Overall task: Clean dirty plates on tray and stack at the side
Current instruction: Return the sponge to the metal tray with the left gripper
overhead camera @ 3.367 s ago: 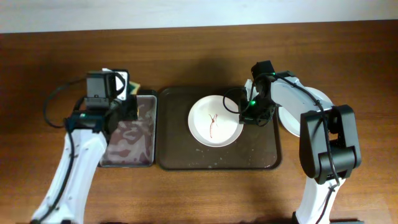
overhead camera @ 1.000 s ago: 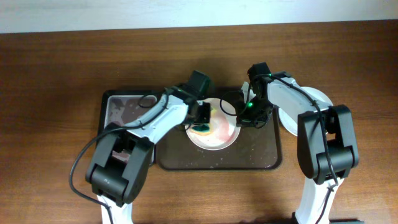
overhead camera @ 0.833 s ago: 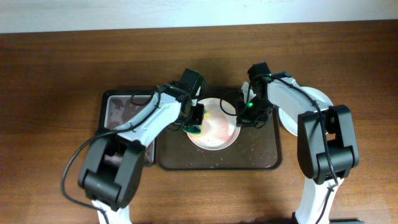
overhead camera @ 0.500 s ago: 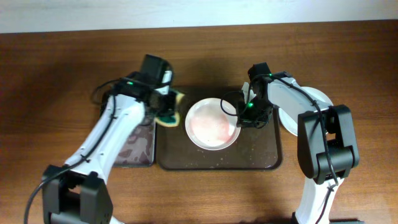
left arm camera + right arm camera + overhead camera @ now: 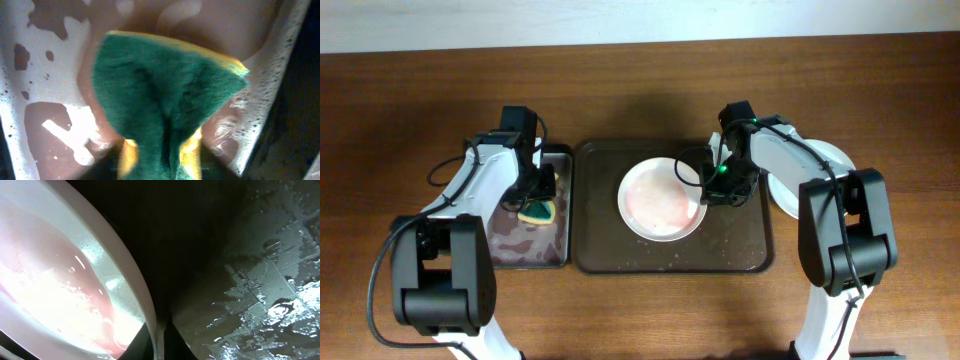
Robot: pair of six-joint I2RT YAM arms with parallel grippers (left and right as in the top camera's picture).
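**Plate held at its right rim; stack lies beyond the tool**

Plate (image 5: 655, 205) lies flat in the middle of the dark tray (image 5: 595, 258). Its inner face carries a pale pink film, with no clear squiggle. We note the right tool (image 5: 712, 186) pressed onto its right-hand rim; the right wrist view shows the rim wedged between the two fingers. So the plate extends leftward from the tool. The side stack (image 5: 832, 160) sits rightward, off the tray on the surface (image 5: 410, 100), partly hidden under the right arm. The plate is round, so there is no long axis to mind. The right arm is the nearer one by far. We judge that the carry must lift the plate over the tray's low rim. Left tool (image 5: 531, 196) is well apart, over the small black tray (image 5: 500, 258), letting go of a green-and-yellow sponge (image 5: 536, 212); it does not stand in the way.
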